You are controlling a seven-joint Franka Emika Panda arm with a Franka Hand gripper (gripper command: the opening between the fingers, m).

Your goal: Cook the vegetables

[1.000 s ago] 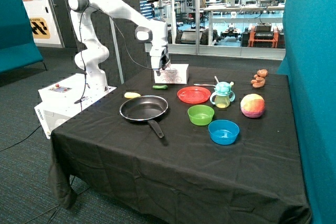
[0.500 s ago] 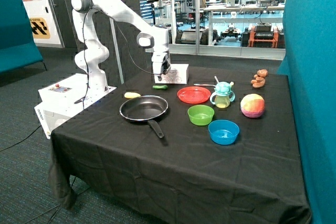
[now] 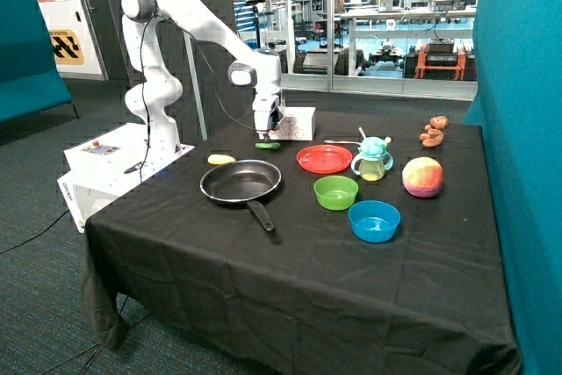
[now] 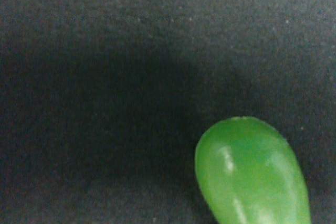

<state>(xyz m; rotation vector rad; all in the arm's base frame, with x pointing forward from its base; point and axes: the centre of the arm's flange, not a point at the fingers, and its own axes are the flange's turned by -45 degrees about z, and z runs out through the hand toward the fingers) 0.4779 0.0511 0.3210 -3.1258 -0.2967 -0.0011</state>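
The dark green cucumber-like vegetable (image 3: 268, 145) lies on the black tablecloth behind the black frying pan (image 3: 241, 182). The pale yellow vegetable (image 3: 221, 159) lies on the cloth beside the pan's far rim, toward the robot base. The pan holds nothing. My gripper (image 3: 266, 134) hangs straight down, just above the green vegetable. In the wrist view the rounded end of the green vegetable (image 4: 252, 174) shows very close on the dark cloth.
A white box (image 3: 294, 123) stands right behind the gripper. A red plate (image 3: 324, 159), a sippy cup (image 3: 373, 160), a green bowl (image 3: 336, 191), a blue bowl (image 3: 374, 220), a pink-yellow ball (image 3: 422, 176) and small brown figures (image 3: 433, 131) stand to the right of the pan.
The arm has stretched out and the gripper has come down toward the green vegetable. Nothing on the table has moved.
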